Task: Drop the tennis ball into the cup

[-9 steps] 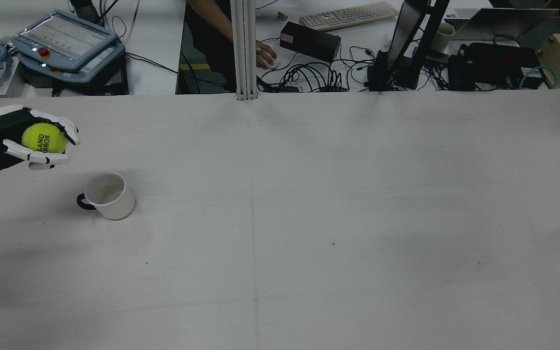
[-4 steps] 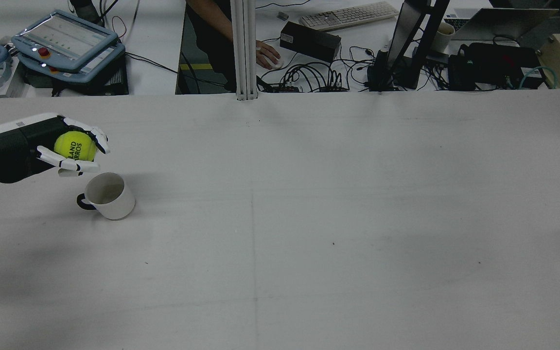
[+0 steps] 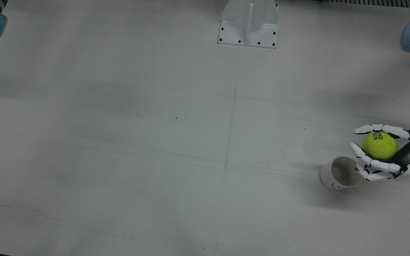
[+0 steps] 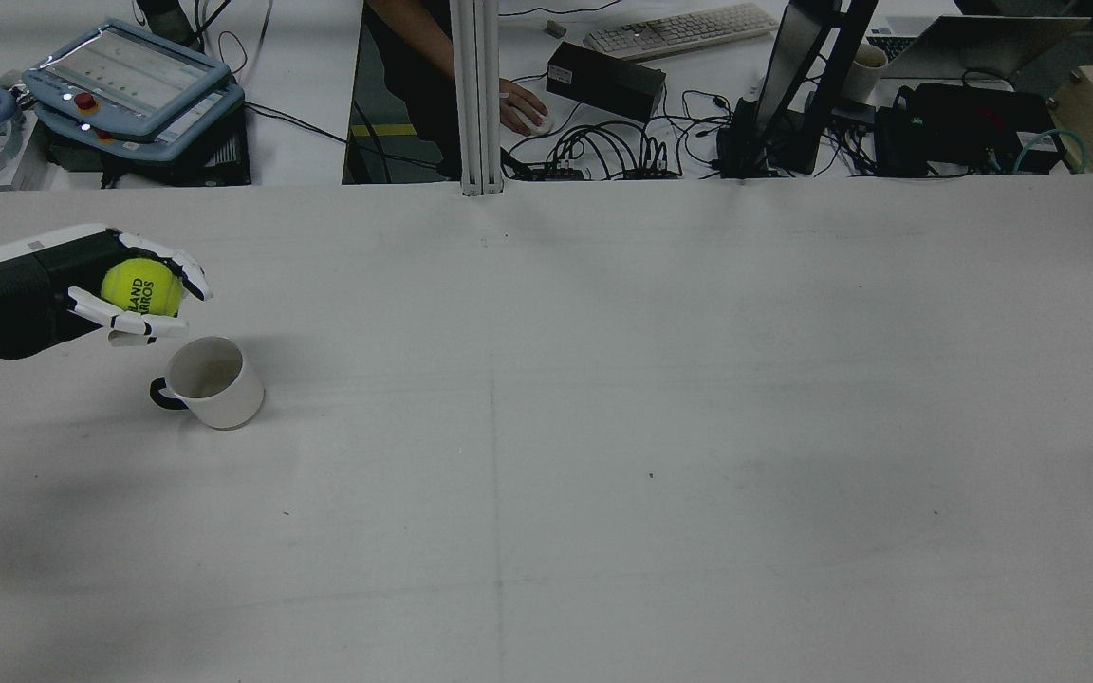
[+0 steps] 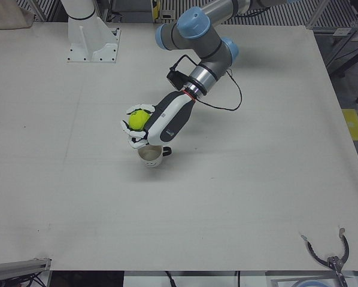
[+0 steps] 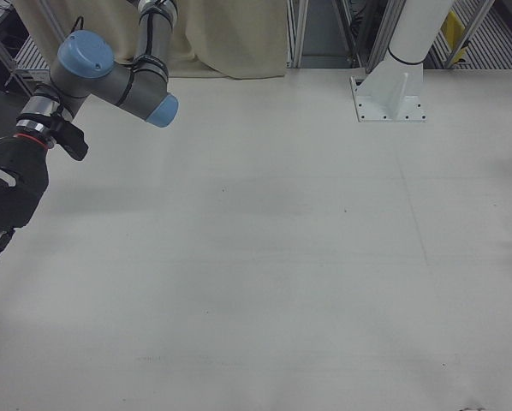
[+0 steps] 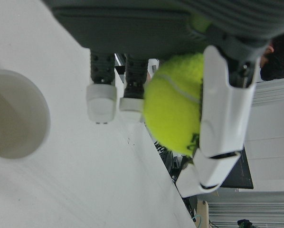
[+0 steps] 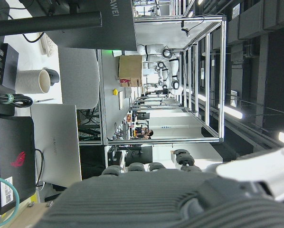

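Observation:
My left hand (image 4: pixel 44 285) is shut on a yellow-green tennis ball (image 4: pixel 140 286), its white fingers wrapped around it. It holds the ball above the table, just behind and to the left of a white cup (image 4: pixel 214 384) with a dark handle. The cup stands upright and empty. In the front view the ball (image 3: pixel 379 145) sits beside the cup (image 3: pixel 342 173), not over its mouth. The left-front view shows the hand (image 5: pixel 167 119), ball (image 5: pixel 139 118) and cup (image 5: pixel 150 156). The left hand view shows the ball (image 7: pixel 175 107) and cup rim (image 7: pixel 14 114). My right hand (image 6: pixel 8 193) hangs empty at the right-front view's left edge.
The white table (image 4: pixel 603 427) stretches wide to the right of the cup. A white pedestal (image 3: pixel 248 23) stands at the robot's side. Beyond the far edge are a teach pendant (image 4: pixel 129 76), a metal post (image 4: pixel 475 95) and cables.
My left hand carried the ball to the right and down toward the cup, then held almost still just beside it. The cup has not moved.

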`<state>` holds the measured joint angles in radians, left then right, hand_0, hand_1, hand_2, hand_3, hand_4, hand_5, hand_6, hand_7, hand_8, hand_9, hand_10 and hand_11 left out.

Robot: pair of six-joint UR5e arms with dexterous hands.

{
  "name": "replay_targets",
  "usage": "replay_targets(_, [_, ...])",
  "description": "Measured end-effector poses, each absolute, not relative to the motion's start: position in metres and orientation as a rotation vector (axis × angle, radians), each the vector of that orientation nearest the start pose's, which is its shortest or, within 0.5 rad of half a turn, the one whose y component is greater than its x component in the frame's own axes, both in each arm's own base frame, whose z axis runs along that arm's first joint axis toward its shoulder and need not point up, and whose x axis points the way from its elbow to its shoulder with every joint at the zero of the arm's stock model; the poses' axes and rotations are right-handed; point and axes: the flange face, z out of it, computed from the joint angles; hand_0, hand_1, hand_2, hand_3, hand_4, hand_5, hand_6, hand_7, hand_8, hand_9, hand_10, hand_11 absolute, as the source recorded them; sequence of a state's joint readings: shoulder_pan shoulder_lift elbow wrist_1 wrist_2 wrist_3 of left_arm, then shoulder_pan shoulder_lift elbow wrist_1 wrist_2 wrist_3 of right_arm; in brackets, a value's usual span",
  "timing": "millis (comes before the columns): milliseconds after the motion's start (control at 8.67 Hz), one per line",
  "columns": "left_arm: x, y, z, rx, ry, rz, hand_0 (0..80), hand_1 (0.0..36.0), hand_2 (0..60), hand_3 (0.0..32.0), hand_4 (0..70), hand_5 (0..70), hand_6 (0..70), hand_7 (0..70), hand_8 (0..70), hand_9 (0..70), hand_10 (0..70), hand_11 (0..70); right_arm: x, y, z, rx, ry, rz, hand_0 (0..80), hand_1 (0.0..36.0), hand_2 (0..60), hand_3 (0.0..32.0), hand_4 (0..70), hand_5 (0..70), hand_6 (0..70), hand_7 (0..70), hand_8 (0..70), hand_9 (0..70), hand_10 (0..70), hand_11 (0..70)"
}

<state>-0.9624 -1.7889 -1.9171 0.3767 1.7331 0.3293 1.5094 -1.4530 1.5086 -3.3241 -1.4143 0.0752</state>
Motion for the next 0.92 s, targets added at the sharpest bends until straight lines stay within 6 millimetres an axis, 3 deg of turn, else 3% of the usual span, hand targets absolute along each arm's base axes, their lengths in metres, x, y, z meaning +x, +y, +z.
replay_targets(115, [0.2117, -0.5095, 0.4484, -0.411, 1.958, -1.401, 80.0, 36.0, 60.0, 0.0, 40.3, 18.1, 19.0, 45.9, 38.2, 55.6, 41.2, 60.7, 0.1163, -0.5344, 0.6744, -0.041, 2.005, -2.269, 0.0, 0.0, 0.0, 0.0, 0.0, 0.0, 0.0, 0.0, 0.0, 0.0, 0.0, 0.0])
replay_targets(231, [0.2114, -0.5099, 0.4485, -0.41, 1.96, -1.4, 80.0, 36.0, 54.4, 0.0, 30.7, 14.5, 12.0, 25.6, 19.8, 30.5, 22.7, 36.4, 0.1163, -0.5341, 0.6747, -0.041, 2.004, -2.269, 0.0, 0.0, 0.0, 0.0, 0.0, 0.0, 0.0, 0.0, 0.0, 0.0, 0.0, 0.0])
replay_targets(346, [0.2111, -0.5099, 0.4479, -0.411, 1.961, -1.399, 80.0, 36.0, 52.1, 0.0, 25.8, 13.7, 9.5, 18.4, 13.3, 20.7, 15.5, 26.4, 0.1163, -0.5341, 0.6746, -0.041, 2.005, -2.269, 0.0, 0.0, 0.0, 0.0, 0.0, 0.0, 0.0, 0.0, 0.0, 0.0, 0.0, 0.0])
replay_targets(577, [0.2109, -0.5104, 0.4472, -0.411, 1.967, -1.394, 80.0, 36.0, 52.8, 0.0, 21.1, 12.5, 6.6, 10.0, 6.7, 10.7, 5.0, 11.2, 0.1163, -0.5345, 0.674, -0.041, 2.006, -2.268, 0.0, 0.0, 0.0, 0.0, 0.0, 0.0, 0.0, 0.0, 0.0, 0.0, 0.0, 0.0])
replay_targets(923, [0.2104, -0.5116, 0.452, -0.411, 1.976, -1.385, 80.0, 36.0, 55.0, 0.0, 19.5, 12.5, 6.0, 7.7, 5.6, 8.7, 3.3, 8.9, 0.1163, -0.5344, 0.6741, -0.041, 2.006, -2.268, 0.0, 0.0, 0.0, 0.0, 0.0, 0.0, 0.0, 0.0, 0.0, 0.0, 0.0, 0.0])
